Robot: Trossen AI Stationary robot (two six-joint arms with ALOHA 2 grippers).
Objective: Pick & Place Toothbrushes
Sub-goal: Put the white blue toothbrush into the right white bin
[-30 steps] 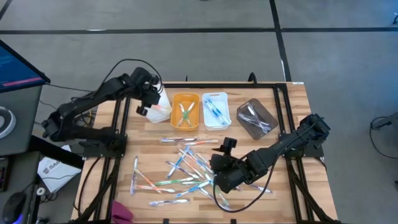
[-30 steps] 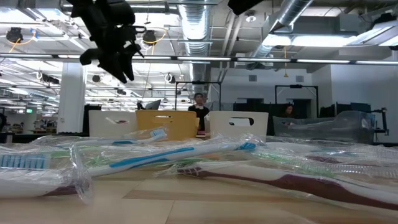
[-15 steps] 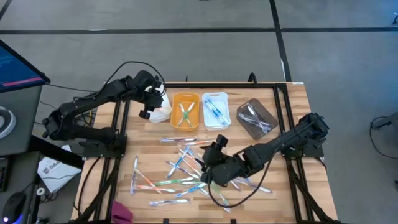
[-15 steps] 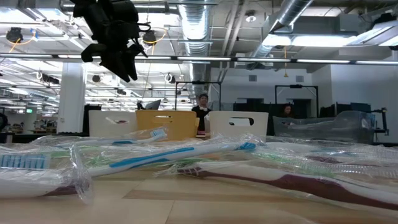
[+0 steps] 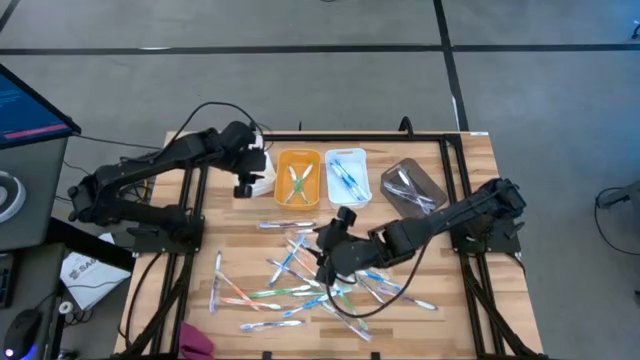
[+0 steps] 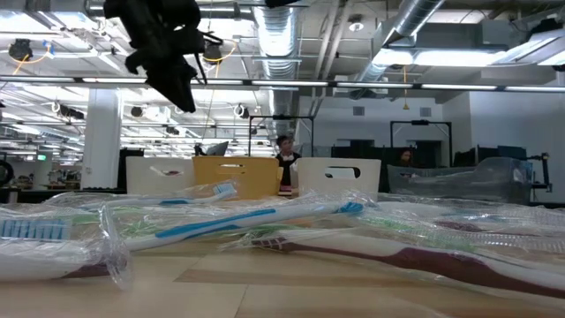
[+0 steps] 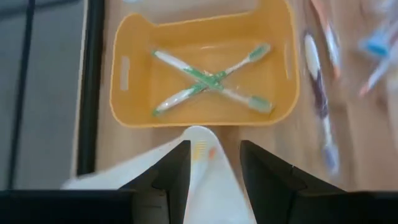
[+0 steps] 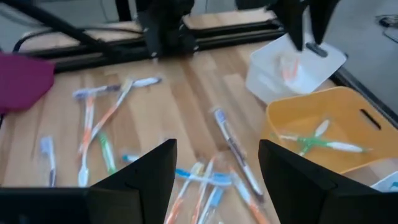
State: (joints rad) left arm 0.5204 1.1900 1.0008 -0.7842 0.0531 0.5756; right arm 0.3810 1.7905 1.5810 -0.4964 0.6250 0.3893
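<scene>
Over the loose toothbrushes [image 5: 290, 268], your right gripper [image 5: 322, 262] has slid toward 9 o'clock, fingers apart, empty; next pick pending. Left gripper [image 5: 243, 186] hovers over white bin [image 5: 262, 184], fingers apart.

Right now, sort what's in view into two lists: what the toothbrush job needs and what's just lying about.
Job:
- loose toothbrushes
- orange bin, two green brushes inside
- white bin
- second white bin
- grey bin
- left gripper
- right gripper

Lying about:
- magenta cloth
- monitor

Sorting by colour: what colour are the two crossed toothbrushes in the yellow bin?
Green and white toothbrushes, clearest in the left wrist view.
</scene>
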